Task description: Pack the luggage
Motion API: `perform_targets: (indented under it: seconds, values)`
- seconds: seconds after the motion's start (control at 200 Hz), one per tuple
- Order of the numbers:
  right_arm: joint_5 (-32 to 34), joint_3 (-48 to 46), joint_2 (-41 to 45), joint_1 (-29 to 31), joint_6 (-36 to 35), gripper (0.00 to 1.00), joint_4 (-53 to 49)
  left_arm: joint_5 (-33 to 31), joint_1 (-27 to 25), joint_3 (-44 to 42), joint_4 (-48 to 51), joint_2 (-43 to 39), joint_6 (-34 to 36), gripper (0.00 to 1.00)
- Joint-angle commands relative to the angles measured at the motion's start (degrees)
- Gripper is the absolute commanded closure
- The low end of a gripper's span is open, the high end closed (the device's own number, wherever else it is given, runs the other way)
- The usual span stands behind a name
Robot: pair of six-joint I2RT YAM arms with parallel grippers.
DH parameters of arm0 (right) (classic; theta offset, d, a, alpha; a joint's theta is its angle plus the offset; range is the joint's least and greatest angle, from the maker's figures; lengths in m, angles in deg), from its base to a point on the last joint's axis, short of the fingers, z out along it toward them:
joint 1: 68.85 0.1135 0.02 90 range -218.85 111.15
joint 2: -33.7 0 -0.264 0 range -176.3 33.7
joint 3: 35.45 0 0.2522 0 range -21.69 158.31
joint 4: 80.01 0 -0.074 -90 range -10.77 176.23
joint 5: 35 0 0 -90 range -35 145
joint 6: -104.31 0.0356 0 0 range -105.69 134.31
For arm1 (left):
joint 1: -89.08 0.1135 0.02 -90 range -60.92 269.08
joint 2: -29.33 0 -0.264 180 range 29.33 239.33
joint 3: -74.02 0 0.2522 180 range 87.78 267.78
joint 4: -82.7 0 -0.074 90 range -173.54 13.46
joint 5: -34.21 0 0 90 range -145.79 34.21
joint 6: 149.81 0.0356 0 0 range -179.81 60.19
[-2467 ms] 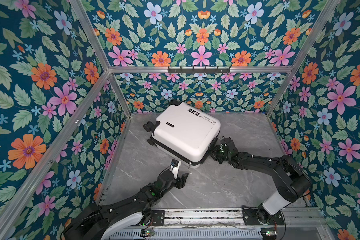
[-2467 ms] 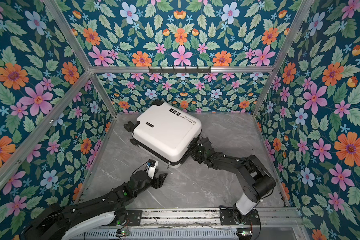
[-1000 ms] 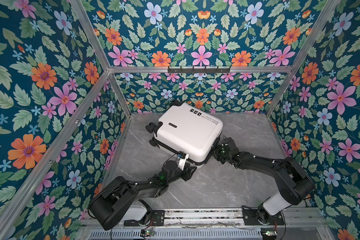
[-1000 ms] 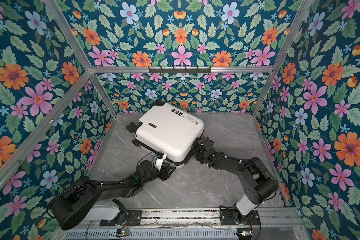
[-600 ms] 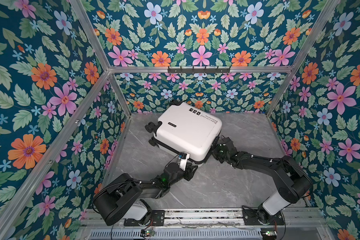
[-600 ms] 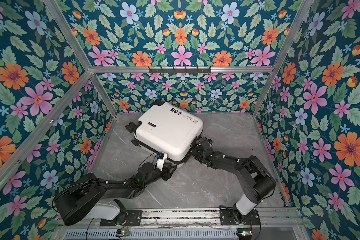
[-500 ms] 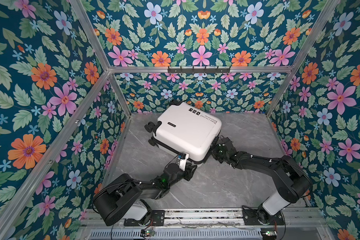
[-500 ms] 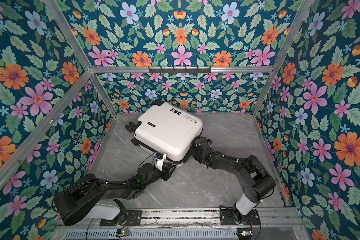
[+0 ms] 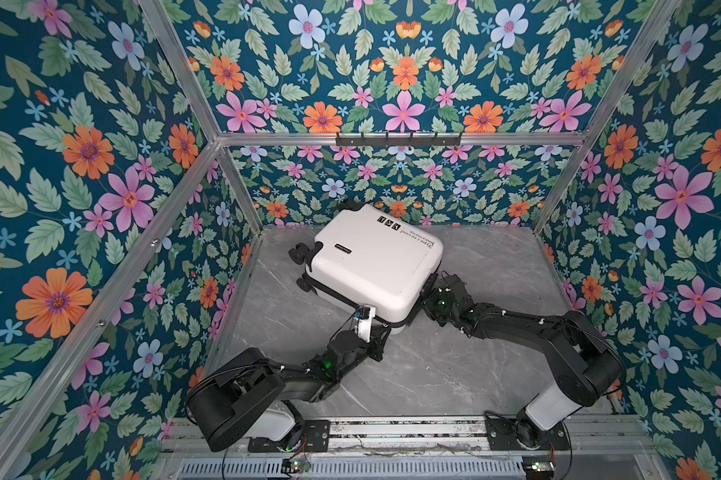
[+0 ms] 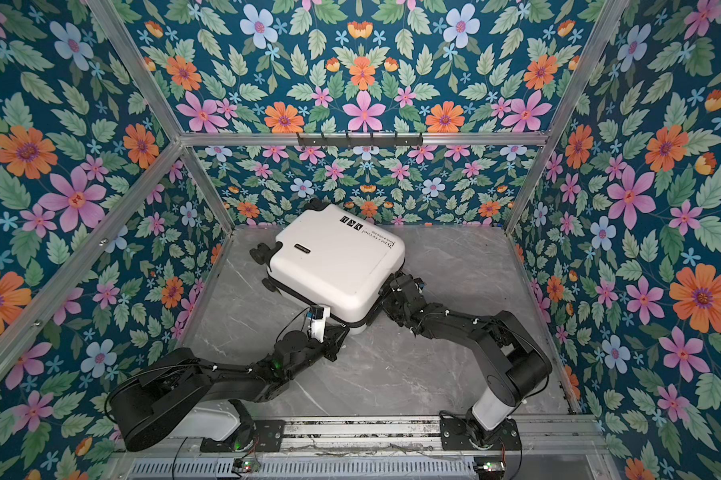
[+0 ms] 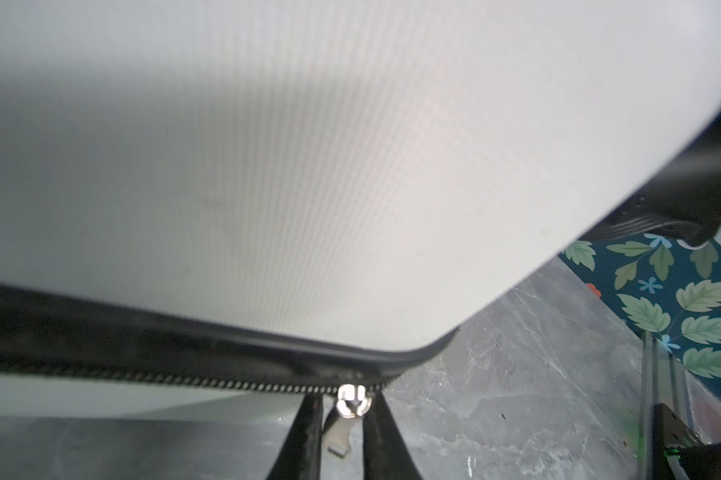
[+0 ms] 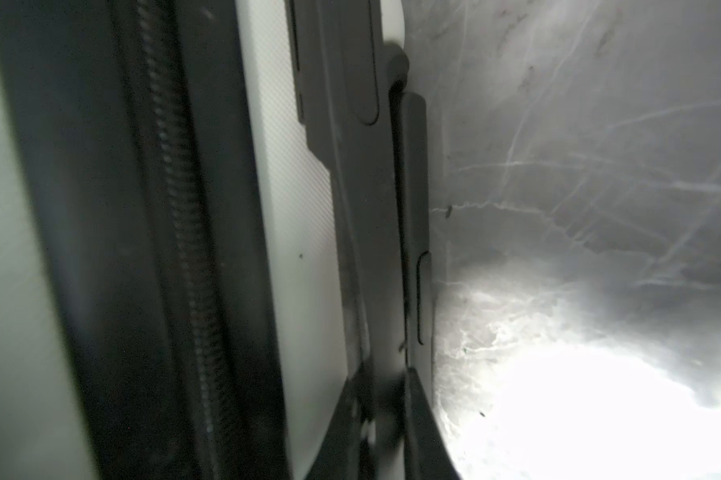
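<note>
Luggage (image 9: 375, 270) lying closed and flat on the grey table (image 9: 433, 374), toward the back wall and slightly skewed, wheels (image 9: 298, 251) to the left, in both top views. Left gripper (image 11: 344, 402) at its near edge, fingers (image 11: 308, 436) set close on either side of the zipper pull (image 11: 341, 430), pinching the small silver tab just below the black zipper (image 11: 184, 380). Right gripper (image 12: 385, 374) at the near right corner, clenched on the black handle (image 12: 367, 249) along the white shell's side
</note>
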State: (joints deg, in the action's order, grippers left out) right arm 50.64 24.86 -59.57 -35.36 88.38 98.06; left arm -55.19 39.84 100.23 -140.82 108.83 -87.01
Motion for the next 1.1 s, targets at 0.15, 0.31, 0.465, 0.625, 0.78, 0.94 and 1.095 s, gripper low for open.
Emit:
perform_targets:
  seconds: [0.15,0.31,0.465,0.625,0.78,0.94,1.095]
  values:
    - [-10.95,0.04,1.14,1.08,0.09,1.00,5.16,-1.65,-0.18,-0.64,-7.85,-3.42,-0.54,0.96]
    - [-10.73,-0.40,1.47,1.09,0.12,1.00,5.21,-2.22,-0.16,-1.39,-2.20,-8.25,-0.40,1.00]
    - [-10.78,-0.76,1.34,1.13,0.59,1.00,5.75,-2.65,-0.16,-0.56,6.90,-13.39,0.51,1.00]
    - [-9.91,-0.51,0.93,2.11,1.42,1.00,6.12,-0.22,-0.30,3.04,16.88,-16.37,2.76,1.00]
    - [-6.77,1.26,-1.15,5.83,5.53,1.00,7.37,-1.83,-4.99,8.59,19.06,-13.31,5.56,1.00]
    - [-5.77,5.46,-5.54,9.65,7.47,1.00,7.40,-4.43,-8.66,11.24,12.88,-6.56,5.26,1.00]
    - [-4.10,3.16,-4.44,9.98,8.77,1.00,9.13,-10.65,-9.30,8.45,7.89,-6.96,3.23,1.00]
